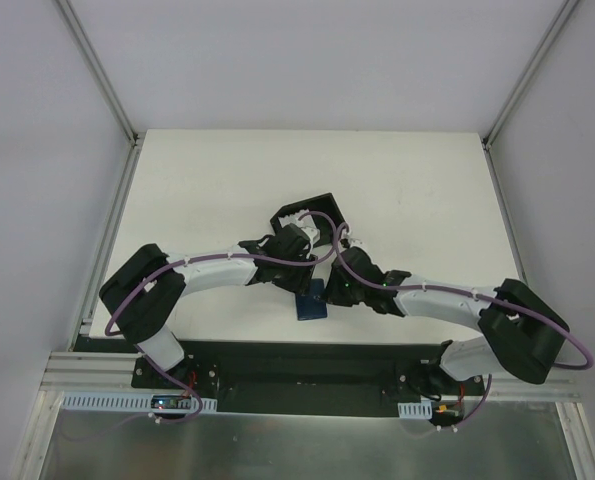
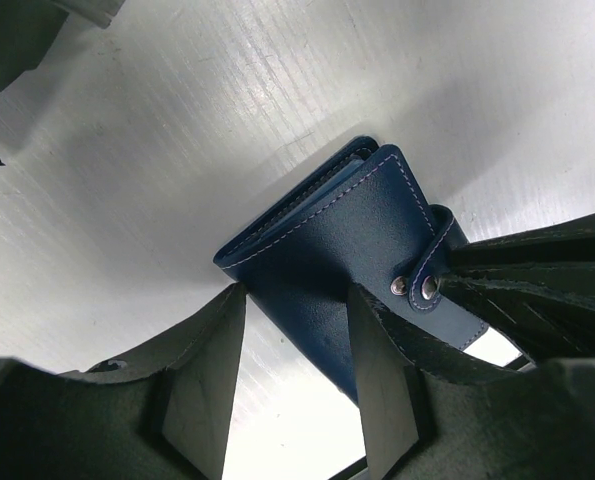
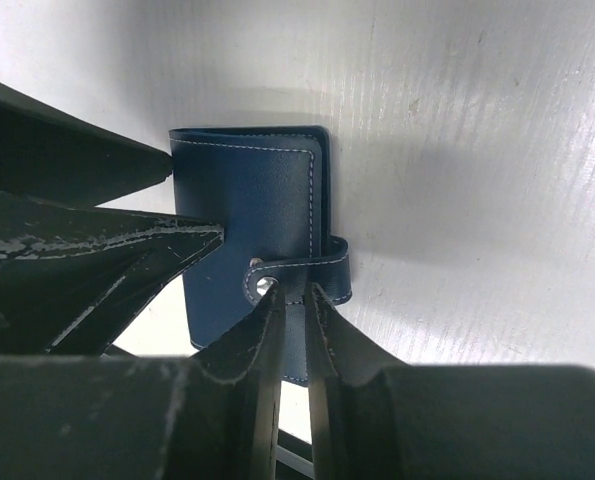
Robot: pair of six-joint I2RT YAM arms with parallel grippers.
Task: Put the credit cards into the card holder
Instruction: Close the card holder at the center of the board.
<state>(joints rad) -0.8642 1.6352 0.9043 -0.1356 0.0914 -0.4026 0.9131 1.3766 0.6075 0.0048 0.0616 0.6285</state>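
The navy card holder (image 1: pixel 312 305) lies folded shut on the white table near its front edge. It also shows in the left wrist view (image 2: pixel 327 240) and in the right wrist view (image 3: pixel 247 200). Its snap tab (image 3: pixel 322 265) wraps round one edge. My right gripper (image 3: pixel 295 292) is shut on this tab, and in the top view it (image 1: pixel 327 288) sits just right of the holder. My left gripper (image 2: pixel 297 300) is open, its fingers astride the holder's left edge, by its back corner. In the top view it (image 1: pixel 299 275) is just above the holder. Whitish credit cards (image 1: pixel 293 214) show in the tray, mostly hidden by my left wrist.
A black square tray (image 1: pixel 322 207) with raised walls stands just behind the two grippers, and its corner shows in the left wrist view (image 2: pixel 2 60). The table's front edge (image 1: pixel 307 342) is close to the card holder. My two wrists almost touch over the holder.
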